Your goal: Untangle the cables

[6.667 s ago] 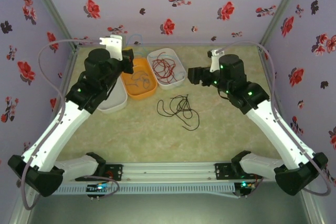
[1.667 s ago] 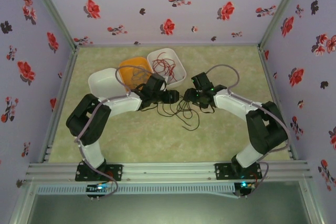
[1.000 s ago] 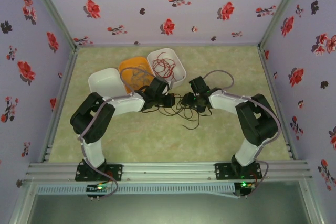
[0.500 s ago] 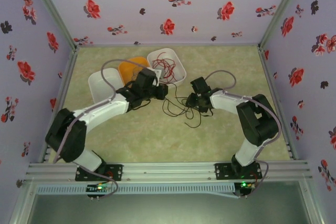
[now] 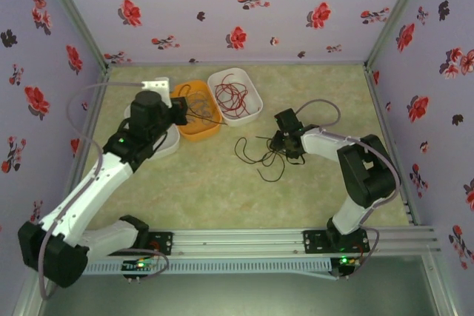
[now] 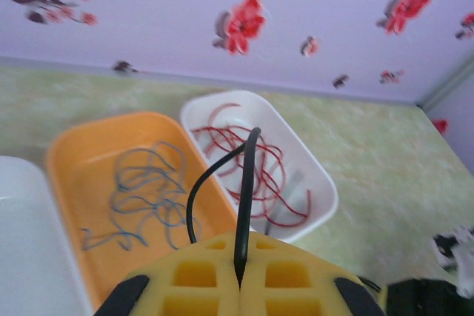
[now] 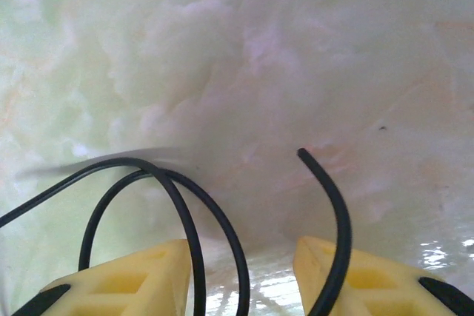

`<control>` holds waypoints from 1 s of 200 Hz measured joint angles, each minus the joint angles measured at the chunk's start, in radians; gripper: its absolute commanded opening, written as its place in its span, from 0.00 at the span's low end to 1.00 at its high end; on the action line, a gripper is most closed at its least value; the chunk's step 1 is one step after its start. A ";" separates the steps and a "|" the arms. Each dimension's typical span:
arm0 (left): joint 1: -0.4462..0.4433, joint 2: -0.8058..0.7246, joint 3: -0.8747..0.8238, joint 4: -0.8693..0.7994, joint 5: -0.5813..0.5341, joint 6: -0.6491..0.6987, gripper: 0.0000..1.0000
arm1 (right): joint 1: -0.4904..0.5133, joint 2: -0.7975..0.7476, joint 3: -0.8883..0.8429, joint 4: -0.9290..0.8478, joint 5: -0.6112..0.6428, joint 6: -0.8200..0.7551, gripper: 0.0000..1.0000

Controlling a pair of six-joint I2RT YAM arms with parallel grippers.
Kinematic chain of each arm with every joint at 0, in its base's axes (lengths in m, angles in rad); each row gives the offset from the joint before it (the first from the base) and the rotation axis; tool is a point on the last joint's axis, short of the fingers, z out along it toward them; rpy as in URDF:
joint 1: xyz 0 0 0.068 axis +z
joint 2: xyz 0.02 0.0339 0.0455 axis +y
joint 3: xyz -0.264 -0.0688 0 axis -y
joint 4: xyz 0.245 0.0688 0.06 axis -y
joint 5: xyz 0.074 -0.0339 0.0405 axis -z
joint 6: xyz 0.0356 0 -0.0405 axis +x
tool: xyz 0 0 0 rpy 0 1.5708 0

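Since half a second ago the left arm [image 5: 111, 160] has swung back from the middle of the desk [image 5: 222, 197] and risen beside the orange tray [image 5: 201, 137], while the right arm [image 5: 333, 146] has stayed low at the tangle.

From above, the black cables [image 5: 259, 155] lie in a loose knot on the desk just left of the right jaws. The red cables [image 5: 231, 94] sit in the far white tray [image 5: 255, 105], next to the orange one.

From the left wrist, the left jaws are clenched on one black cable [image 6: 248, 175], which stands up from the pinch and curls back down. Below are the blue-green cables [image 6: 144, 190] in the orange tray and the red ones in their white tray.

From the right wrist, the right jaws stand apart, grasping nothing. Two black loops [image 7: 178, 197] run between them and a loose end [image 7: 326, 183] crosses the right finger.

These wires look light, springy and smooth, so they will probably snag on each other and slip from a shallow pinch. A free end or a single outer loop looks like the best hold.
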 measured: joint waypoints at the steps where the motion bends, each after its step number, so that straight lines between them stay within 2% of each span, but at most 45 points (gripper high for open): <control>1: 0.002 -0.002 0.000 -0.001 0.000 0.000 0.00 | 0.000 -0.001 -0.001 0.000 0.001 0.000 0.44; 42: 0.098 -0.071 0.002 -0.065 -0.052 0.010 0.00 | -0.018 -0.023 -0.019 -0.025 0.043 0.000 0.44; 116: 0.283 -0.068 0.038 -0.220 -0.147 0.011 0.00 | -0.021 -0.095 -0.027 -0.077 0.074 0.000 0.50; 161: 0.347 0.028 0.033 -0.252 -0.154 0.004 0.00 | -0.021 -0.107 -0.027 -0.102 0.076 0.000 0.52; 200: 0.365 0.137 -0.001 -0.255 -0.154 0.003 0.00 | -0.021 -0.155 -0.026 -0.115 0.076 0.000 0.52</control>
